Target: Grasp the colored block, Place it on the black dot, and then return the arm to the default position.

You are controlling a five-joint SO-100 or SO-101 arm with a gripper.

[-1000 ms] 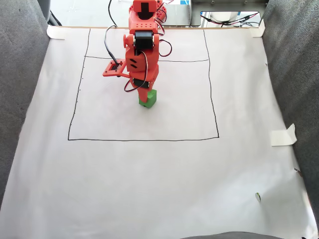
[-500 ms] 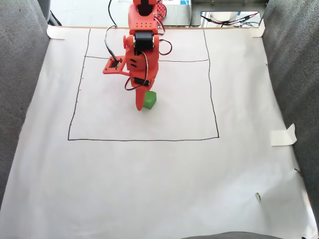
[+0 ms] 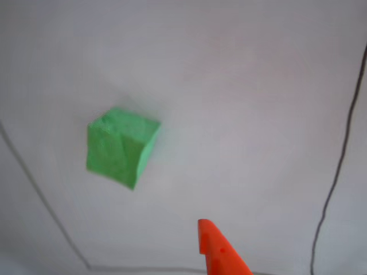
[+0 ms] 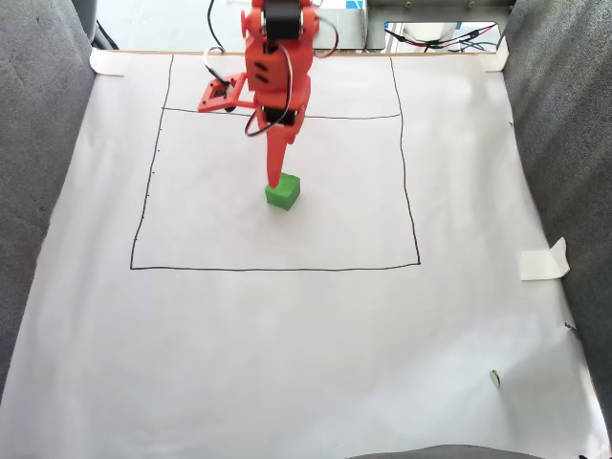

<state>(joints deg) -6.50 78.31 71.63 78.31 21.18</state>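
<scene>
Bright green rough-faced foam cube (image 4: 282, 192): sits free on the white paper sheet (image 4: 306, 335), inside the thin drawn black rectangle (image 4: 418, 260), upper middle in the fixed view. Orange plastic two-finger gripper (image 4: 274, 179): tip just above the cube, apart from it (image 3: 121, 146) in the other view; finger spacing cannot be told.

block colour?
Bright green. The block shows best in the other view, lying on white paper.

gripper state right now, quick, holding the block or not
Gripper: holding nothing; the green block sits free on the paper, apart from the orange tip in the other view. Whether the jaws are open or closed cannot be told.
</scene>
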